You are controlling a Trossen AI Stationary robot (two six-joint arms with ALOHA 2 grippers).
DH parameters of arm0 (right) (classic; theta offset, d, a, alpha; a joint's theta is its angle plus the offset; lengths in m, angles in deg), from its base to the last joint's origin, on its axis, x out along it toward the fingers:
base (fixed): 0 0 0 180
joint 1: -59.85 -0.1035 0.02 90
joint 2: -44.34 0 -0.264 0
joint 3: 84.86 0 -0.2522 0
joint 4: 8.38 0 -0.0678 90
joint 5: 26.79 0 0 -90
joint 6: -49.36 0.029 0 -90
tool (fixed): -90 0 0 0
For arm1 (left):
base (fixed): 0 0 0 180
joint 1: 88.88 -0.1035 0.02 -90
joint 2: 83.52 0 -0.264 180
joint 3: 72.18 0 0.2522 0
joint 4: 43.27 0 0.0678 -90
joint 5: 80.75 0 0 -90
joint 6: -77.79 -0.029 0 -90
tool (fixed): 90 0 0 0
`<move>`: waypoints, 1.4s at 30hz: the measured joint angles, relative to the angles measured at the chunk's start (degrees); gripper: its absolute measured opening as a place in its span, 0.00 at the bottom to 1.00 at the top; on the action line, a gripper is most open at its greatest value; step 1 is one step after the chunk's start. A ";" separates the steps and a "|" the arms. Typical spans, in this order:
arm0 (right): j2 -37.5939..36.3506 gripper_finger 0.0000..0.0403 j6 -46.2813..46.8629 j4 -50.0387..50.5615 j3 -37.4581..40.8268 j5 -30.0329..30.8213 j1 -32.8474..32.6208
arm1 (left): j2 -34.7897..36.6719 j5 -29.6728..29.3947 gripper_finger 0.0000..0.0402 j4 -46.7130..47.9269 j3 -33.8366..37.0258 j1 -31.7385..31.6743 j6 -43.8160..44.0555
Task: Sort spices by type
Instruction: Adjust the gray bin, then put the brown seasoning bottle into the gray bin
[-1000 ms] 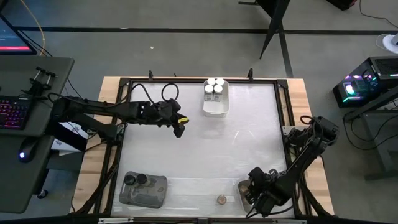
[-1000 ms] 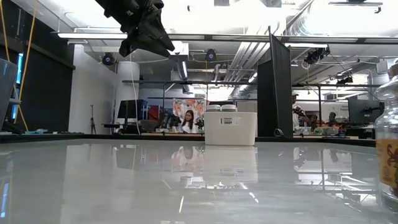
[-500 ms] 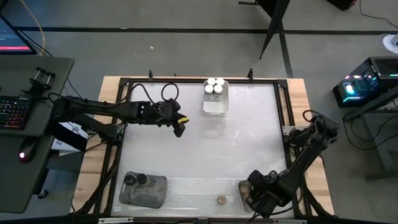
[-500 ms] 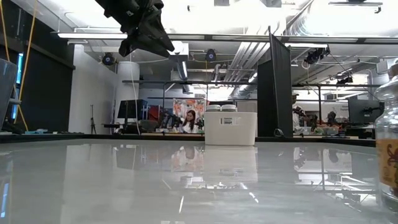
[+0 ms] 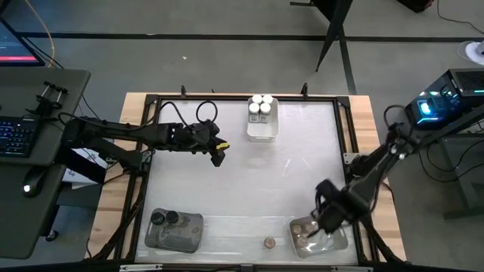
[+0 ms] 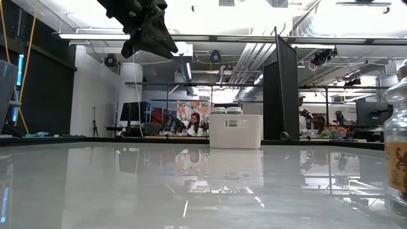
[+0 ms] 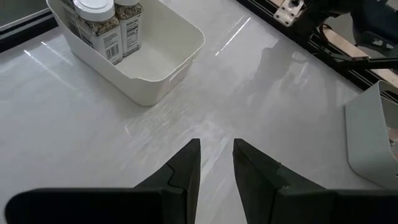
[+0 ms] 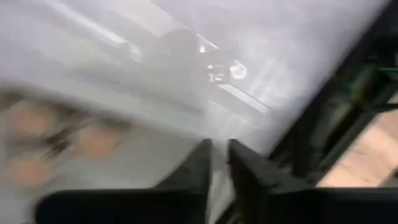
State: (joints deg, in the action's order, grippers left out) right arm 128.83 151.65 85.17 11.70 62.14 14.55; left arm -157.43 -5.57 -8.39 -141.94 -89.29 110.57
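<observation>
Sorting looks nearly done: white-topped jars [image 5: 261, 105] sit in the white tray [image 5: 262, 130]; far from it, dark-topped jars [image 5: 165, 218] and brown-topped jars [image 5: 305, 233] fill near-edge trays; one brown-topped jar [image 5: 268, 242] stands loose between them; left gripper [image 5: 217, 152] and right gripper [image 5: 330, 220] are nearly closed, empty.
</observation>
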 joint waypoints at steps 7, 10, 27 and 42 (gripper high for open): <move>-18.05 0.01 5.82 -12.46 22.24 -5.40 6.42 | 0.00 0.03 0.21 0.04 0.00 0.00 0.00; -23.90 0.01 8.31 -18.24 28.56 -4.84 7.82 | 0.00 0.03 0.21 0.09 0.00 0.00 0.00; -24.83 0.00 14.25 -33.19 34.18 -10.98 3.07 | -0.02 -2.22 0.21 0.17 0.00 0.00 0.02; -24.87 0.00 21.23 -20.15 24.74 -11.10 -3.57 | -0.02 -2.27 0.21 3.20 0.00 0.00 -0.49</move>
State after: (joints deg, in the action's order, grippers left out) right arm 103.96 172.88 65.02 36.43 51.04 10.99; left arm -157.45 -7.84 -5.19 -141.94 -89.29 110.08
